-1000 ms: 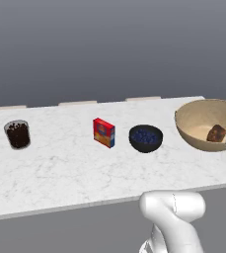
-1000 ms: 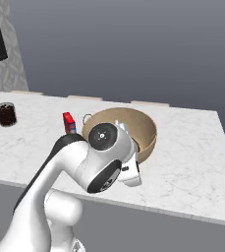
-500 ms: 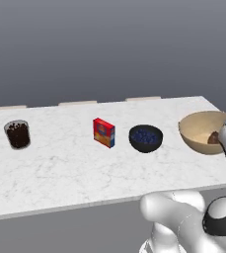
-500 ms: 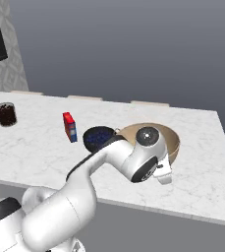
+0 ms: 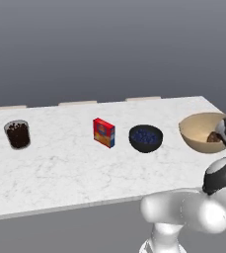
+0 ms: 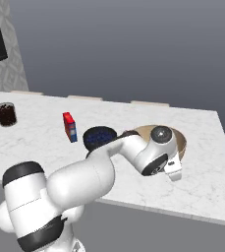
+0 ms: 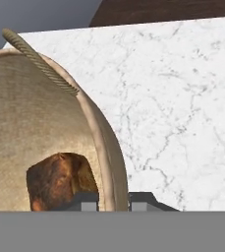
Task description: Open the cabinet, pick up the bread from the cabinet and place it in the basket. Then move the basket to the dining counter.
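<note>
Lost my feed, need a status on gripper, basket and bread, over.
Gripper shut on basket rim, one finger each side. Bread inside basket. Basket over dining counter; blueberry bowl close beside.

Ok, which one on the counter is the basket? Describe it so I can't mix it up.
Start from the long white marble counter and follow the row of items to its right end, past the dark bowl of blueberries. The basket sits there, its rim between the jaws. It is the larger, tan bowl with the brown bread inside.
</note>
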